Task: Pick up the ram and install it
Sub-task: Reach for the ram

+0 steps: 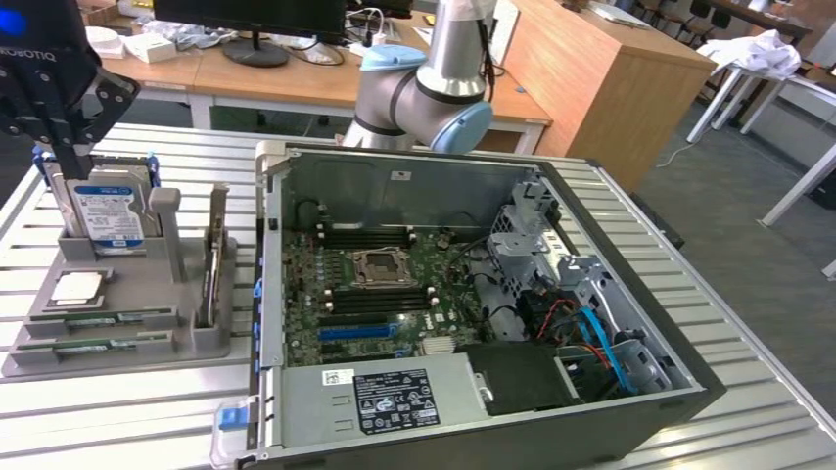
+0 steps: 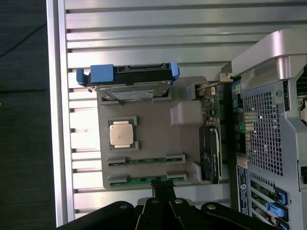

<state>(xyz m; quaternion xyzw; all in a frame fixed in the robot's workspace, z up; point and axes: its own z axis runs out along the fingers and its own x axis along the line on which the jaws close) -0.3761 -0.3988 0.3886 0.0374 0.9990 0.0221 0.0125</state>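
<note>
**Inspector:** Where is the ram [image 1: 98,319]?

**Onlooker:** It lies flat in its cradle at the near end of the grey fixture [image 1: 176,338], on the exterior view's left. A second stick [image 1: 92,346] lies just beside it, nearer to us. Both are seated and neither has been lifted.

**Inspector:** What else is on that fixture?

**Onlooker:** The processor chip [image 1: 78,286] sits just beyond the sticks. The hard drive [image 1: 109,211] stands in its blue bracket at the far end. An expansion card [image 1: 213,264] stands on edge along the right side.

**Inspector:** And the gripper [image 1: 63,157]?

**Onlooker:** Its fingers are pressed together with nothing between them. It hangs high above the fixture, well clear of everything on it. I cannot say which part it is directly over.

**Inspector:** What about the destination?

**Onlooker:** The computer case [image 1: 392,176] lies open on the slatted table [image 1: 131,411], just right of the fixture, with the motherboard [image 1: 307,294] exposed. The dark memory slots [image 1: 372,238] beside the processor socket [image 1: 388,264] look empty to me.

**Inspector:** Your assessment?

**Onlooker:** As I judge it, no part of the task is complete. The ram has not been grasped and nothing is in the slots. Both the pick-up and the installation are outstanding.
</note>
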